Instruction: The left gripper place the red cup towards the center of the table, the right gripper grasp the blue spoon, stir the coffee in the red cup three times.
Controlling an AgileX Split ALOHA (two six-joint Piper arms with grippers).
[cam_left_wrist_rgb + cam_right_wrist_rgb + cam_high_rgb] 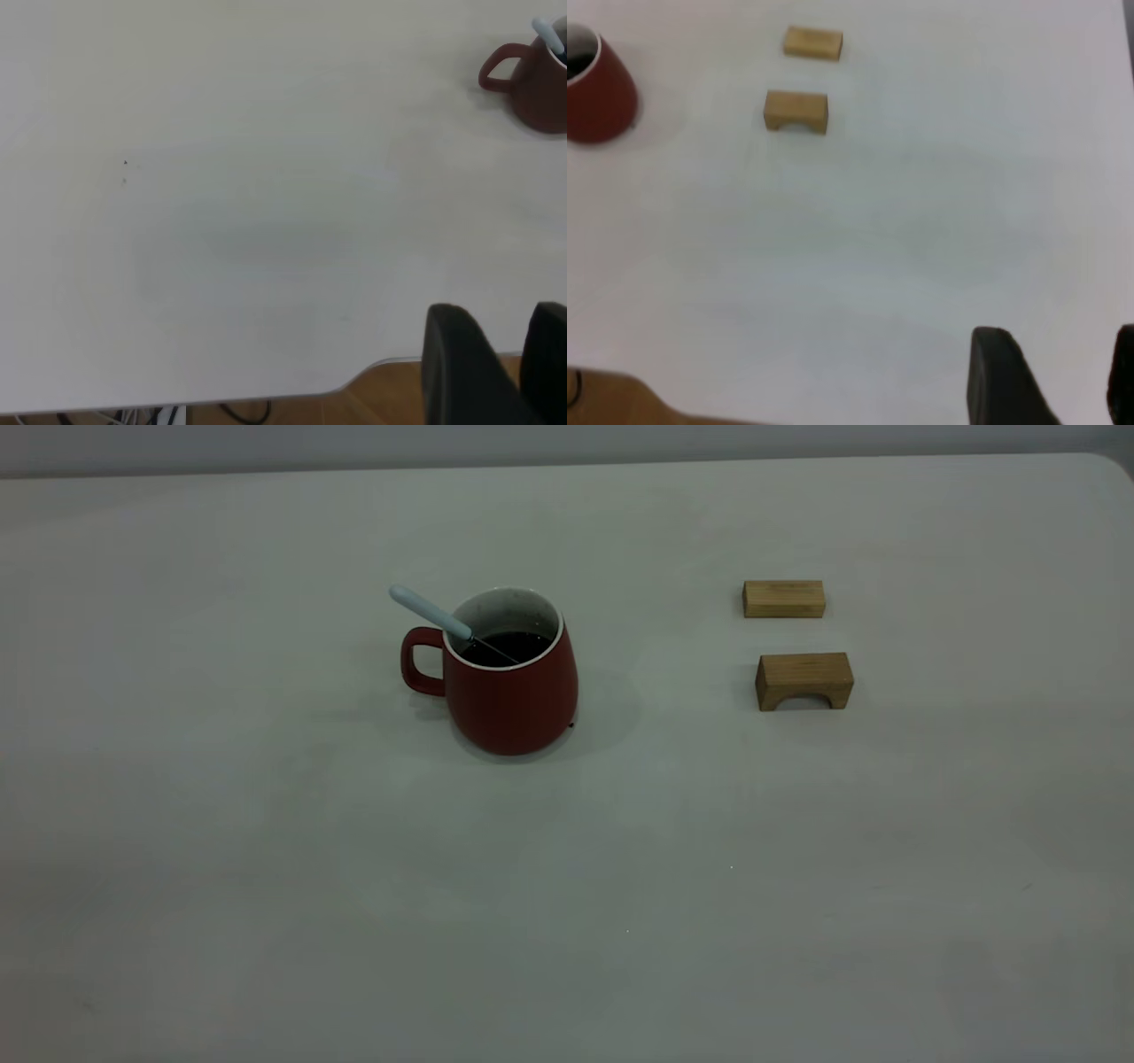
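The red cup (514, 700) stands upright on the table (567, 886), left of centre, its handle pointing left. Dark coffee (509, 646) fills its lower part. The blue spoon (430, 611) leans in the cup, its pale handle sticking out up and to the left over the rim. Neither arm shows in the exterior view. In the left wrist view the cup (540, 88) and the spoon handle (549, 35) lie far from my left gripper (503, 310), whose fingers stand slightly apart and empty. My right gripper (1059, 330) is open and empty, far from the cup (598, 102).
Two wooden blocks sit right of the cup: a plain bar (784, 599) behind and an arch-shaped block (804, 680) in front, also seen as bar (813, 42) and arch (796, 111). The table's edge (266, 398) runs close under the left gripper.
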